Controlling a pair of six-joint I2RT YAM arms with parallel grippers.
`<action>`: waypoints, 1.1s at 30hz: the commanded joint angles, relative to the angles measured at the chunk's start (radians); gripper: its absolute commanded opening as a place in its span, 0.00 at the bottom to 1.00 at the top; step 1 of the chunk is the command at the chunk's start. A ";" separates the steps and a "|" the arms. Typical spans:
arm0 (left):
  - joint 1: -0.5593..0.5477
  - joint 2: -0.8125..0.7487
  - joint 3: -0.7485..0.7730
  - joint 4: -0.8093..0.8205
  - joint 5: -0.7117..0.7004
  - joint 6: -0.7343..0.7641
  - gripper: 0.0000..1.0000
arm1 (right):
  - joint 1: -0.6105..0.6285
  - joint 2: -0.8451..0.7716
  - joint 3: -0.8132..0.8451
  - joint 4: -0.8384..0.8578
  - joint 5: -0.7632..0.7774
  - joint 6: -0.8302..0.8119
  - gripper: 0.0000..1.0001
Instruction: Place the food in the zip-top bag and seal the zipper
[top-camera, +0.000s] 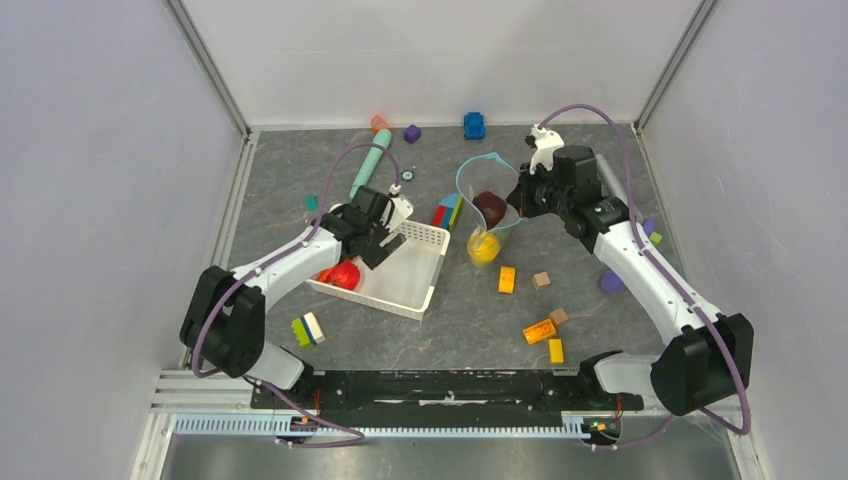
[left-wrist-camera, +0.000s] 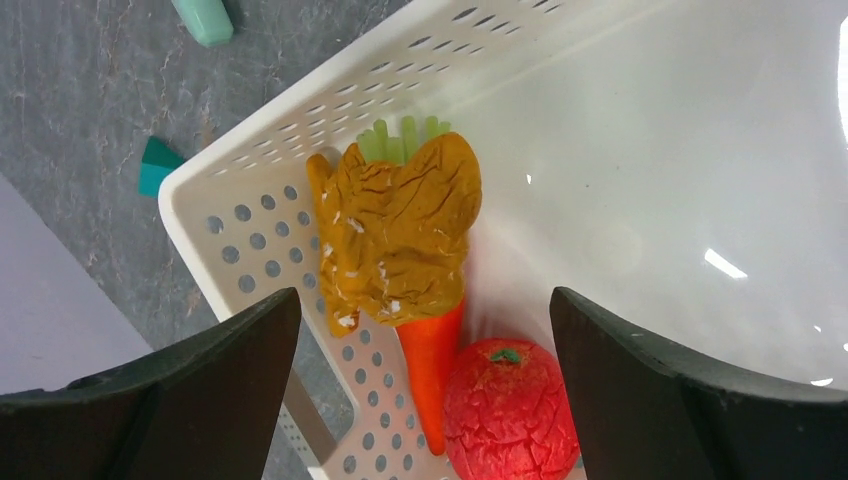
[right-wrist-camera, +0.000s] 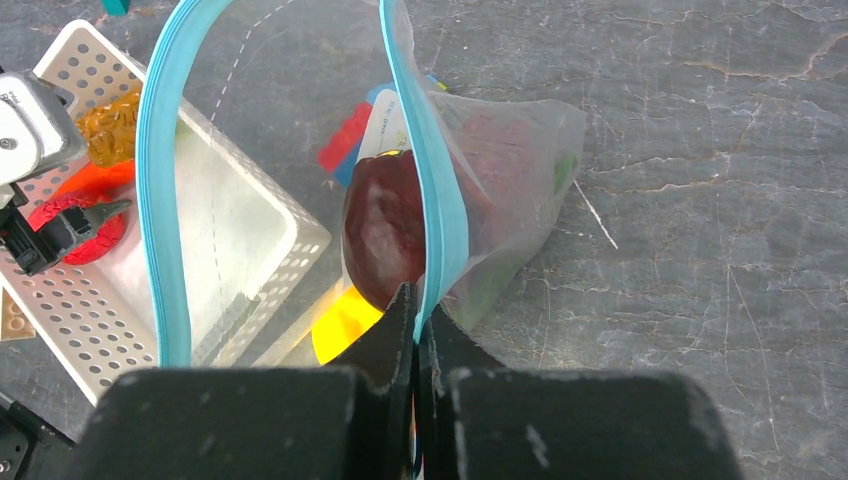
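The clear zip-top bag (top-camera: 478, 195) stands open on the table, its light-blue zipper (right-wrist-camera: 440, 200) forming a loop. Dark maroon food (right-wrist-camera: 385, 225) and yellow food (right-wrist-camera: 340, 325) lie inside it. My right gripper (right-wrist-camera: 418, 310) is shut on the zipper edge, at the bag's right side (top-camera: 520, 198). My left gripper (left-wrist-camera: 422, 305) is open, hovering over the back-left part of the white basket (top-camera: 425, 237). Below it lie an orange carrot (left-wrist-camera: 430, 350), a mustard-brown food on top of it and a red fruit (left-wrist-camera: 510, 410), between the two fingers but not touched.
A teal marker toy (top-camera: 370, 163) lies behind the basket. Small blocks (top-camera: 474, 125) sit by the back wall, and others (top-camera: 507, 279) lie right of centre. Striped blocks (top-camera: 308, 329) lie front left. A purple piece (top-camera: 611, 282) lies under my right arm. Walls close three sides.
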 joint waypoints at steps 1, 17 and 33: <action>0.039 0.023 -0.001 0.073 0.092 0.073 1.00 | -0.001 0.001 0.029 0.017 0.017 -0.021 0.01; 0.102 0.198 0.117 0.028 0.120 0.056 0.57 | -0.001 0.001 0.036 0.006 0.034 -0.027 0.00; 0.102 0.084 0.172 0.005 0.099 -0.047 0.02 | -0.001 0.010 0.043 0.000 0.032 -0.026 0.00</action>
